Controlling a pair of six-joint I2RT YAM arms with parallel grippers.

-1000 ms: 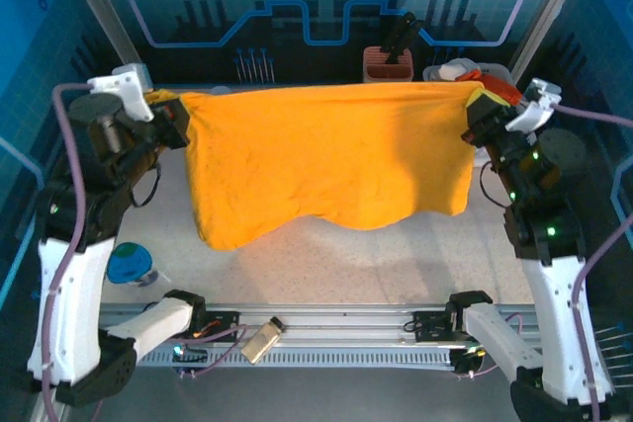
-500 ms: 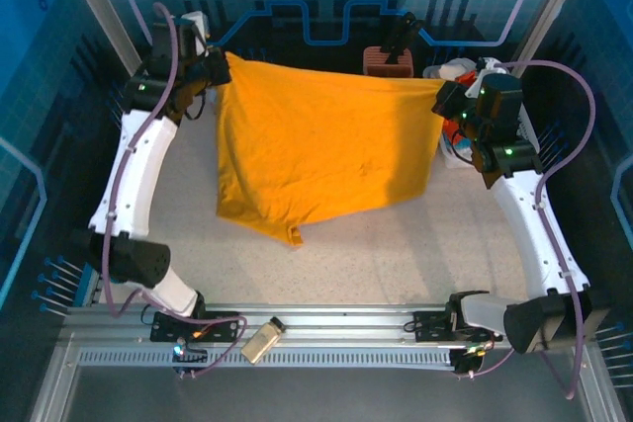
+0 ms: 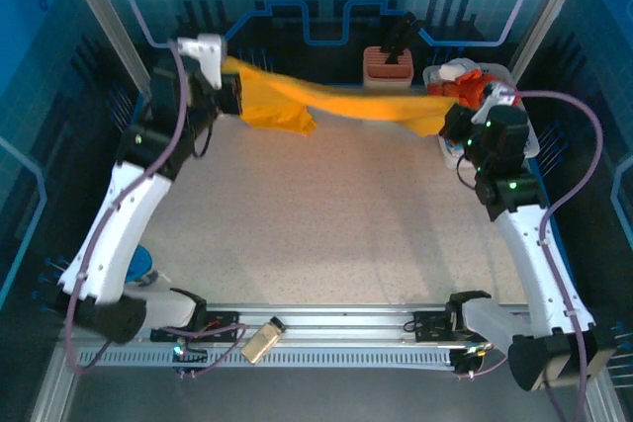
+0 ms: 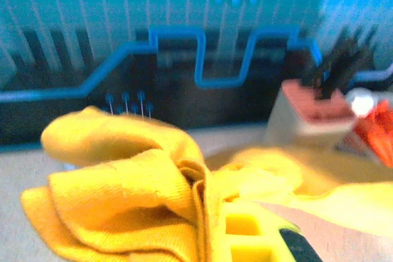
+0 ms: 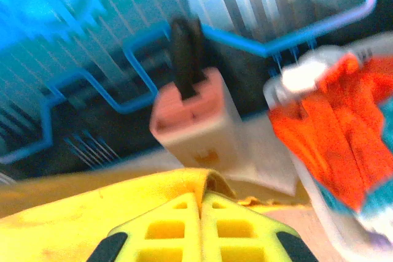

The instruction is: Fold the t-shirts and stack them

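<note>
Top external: yellow t-shirt (image 3: 279,102), whole span

Left wrist feed: the golden-yellow t-shirt (image 4: 123,200) bunches over my left gripper (image 4: 212,228). One finger is buried under cloth, the other is cut by the bottom edge. Beyond the jaws, off to their right, the tool holder (image 4: 310,118) is a blur and I can't name what's in it.

Right wrist feed is smeared. The right gripper (image 5: 199,207) runs off the bottom edge, and right of its jaws the orange-red t-shirt (image 5: 331,133) is a smudge, folds unreadable.

From above, a blue object (image 3: 138,262) is half hidden behind my left arm (image 3: 119,214).
</note>
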